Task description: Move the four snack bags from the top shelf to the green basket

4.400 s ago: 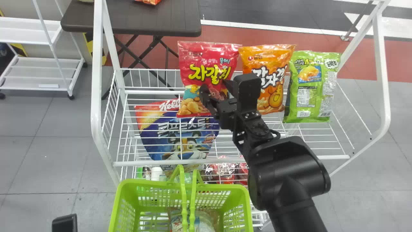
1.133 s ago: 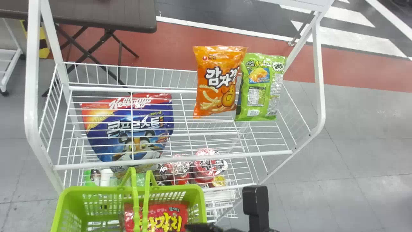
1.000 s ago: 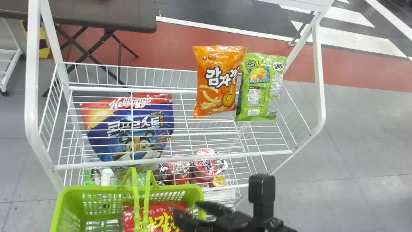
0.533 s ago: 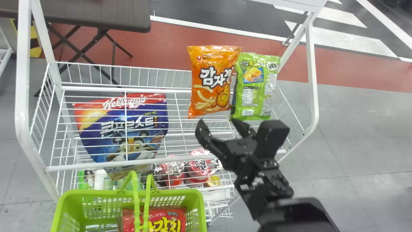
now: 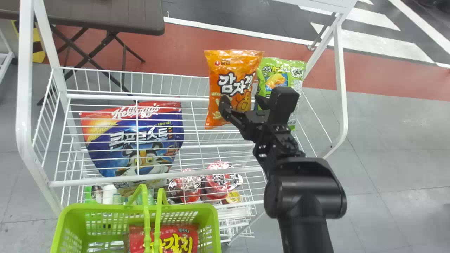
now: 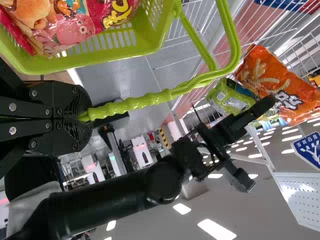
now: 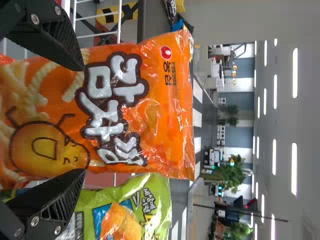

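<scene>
While my left gripper (image 6: pixel 88 117) is clamping the handle (image 6: pixel 135 103) of the green basket (image 5: pixel 70 225), my right gripper (image 5: pixel 242 102) is hovering before the orange snack bag (image 5: pixel 232 82).
Right jaws: standing apart, pointing at the bag's lower part; whether they are touching it, I cannot tell. Left jaws: closing together around the handle. The orange snack bag is standing upright on the top shelf (image 5: pixel 105 179), and the green snack bag (image 5: pixel 277 72) is standing just beside it, partly hidden behind my right gripper. The red snack bag (image 5: pixel 175 242) is lying in the green basket, under the handles. A blue cereal bag (image 5: pixel 135 140) is showing through the wires, below the top shelf.
</scene>
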Robot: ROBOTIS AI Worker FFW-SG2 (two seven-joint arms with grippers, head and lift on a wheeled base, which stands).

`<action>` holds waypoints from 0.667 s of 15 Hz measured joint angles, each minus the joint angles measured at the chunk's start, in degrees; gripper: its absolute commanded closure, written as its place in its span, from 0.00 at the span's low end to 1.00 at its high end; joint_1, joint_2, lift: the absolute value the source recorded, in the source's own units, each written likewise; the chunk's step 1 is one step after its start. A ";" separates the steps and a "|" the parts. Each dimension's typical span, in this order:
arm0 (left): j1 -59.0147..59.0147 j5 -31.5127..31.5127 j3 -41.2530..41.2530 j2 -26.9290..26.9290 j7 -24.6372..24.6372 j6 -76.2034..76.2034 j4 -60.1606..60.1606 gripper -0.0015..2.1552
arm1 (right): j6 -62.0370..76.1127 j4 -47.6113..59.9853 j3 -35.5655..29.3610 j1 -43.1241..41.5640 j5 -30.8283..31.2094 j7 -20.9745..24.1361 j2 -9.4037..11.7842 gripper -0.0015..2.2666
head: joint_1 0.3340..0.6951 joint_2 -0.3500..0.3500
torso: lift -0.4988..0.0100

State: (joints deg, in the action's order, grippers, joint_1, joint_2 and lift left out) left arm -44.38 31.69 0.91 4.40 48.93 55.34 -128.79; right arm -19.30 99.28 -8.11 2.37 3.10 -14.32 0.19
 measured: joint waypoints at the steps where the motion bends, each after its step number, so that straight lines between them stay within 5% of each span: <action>1: 0.17 -0.04 0.07 -0.01 -0.08 0.06 0.07 0.54 | -0.14 -1.84 -0.43 -1.80 0.23 -2.16 0.05 0.55 | 1.00 0.00 | 0.98; 2: 0.35 -0.04 0.18 0.00 -0.13 0.11 0.17 0.54 | -0.35 -2.82 -0.59 -2.79 0.53 -3.49 0.06 0.86 | 1.00 0.00 | 0.98; 5: 0.76 0.15 0.50 0.22 -0.21 0.17 0.38 0.54 | -1.90 -3.59 -0.35 -4.03 1.44 -6.28 0.13 0.94 | 1.00 0.02 | 0.98; 10: 1.09 0.62 0.79 0.48 -0.25 0.18 0.41 0.54 | -2.29 -2.98 0.31 -3.59 1.18 -8.99 0.08 0.94 | 1.00 0.06 | 0.98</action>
State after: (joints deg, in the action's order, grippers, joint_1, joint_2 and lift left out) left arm -43.29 32.32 1.69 4.88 48.69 55.52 -128.39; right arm -21.58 96.29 -7.80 -1.22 4.28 -23.32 0.27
